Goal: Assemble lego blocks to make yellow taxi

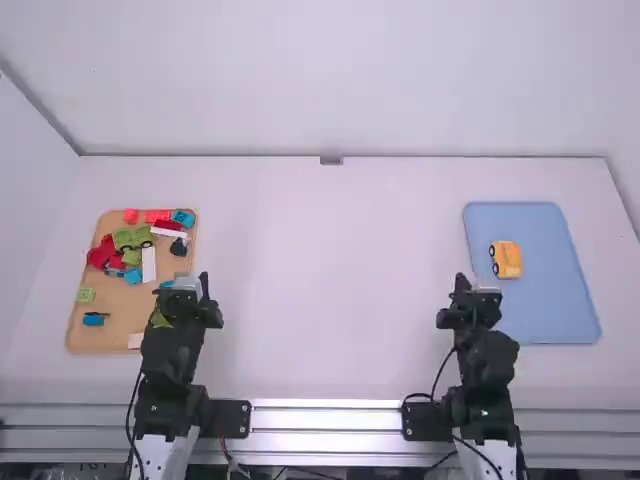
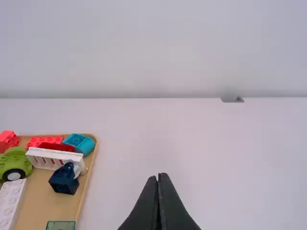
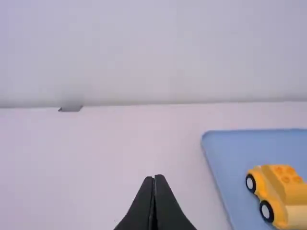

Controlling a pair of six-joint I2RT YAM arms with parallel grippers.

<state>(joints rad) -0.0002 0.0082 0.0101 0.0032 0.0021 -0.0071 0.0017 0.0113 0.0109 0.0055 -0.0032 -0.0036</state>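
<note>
Taxi: 1 yellow car, upper R of high view, on 1 blue tray; long axis approx. up-down, nose end unclear
Wheels: 2 visible, L side of car
Blocks: 10+, 1 wood tray, L of frame
Pincers: 2; L gripper & R gripper narrow, tips together

Just left of the left gripper there's a tan tray. From what I can see, it has a green car base on black wheels, ahead and to the left, and a white block near it. Farther ahead sit a teal block, a red block, a white grille and a dark blue block. Over by the right gripper, a blue tray lies to its right. Well ahead of both, a grey bracket sits against the wall.
</note>
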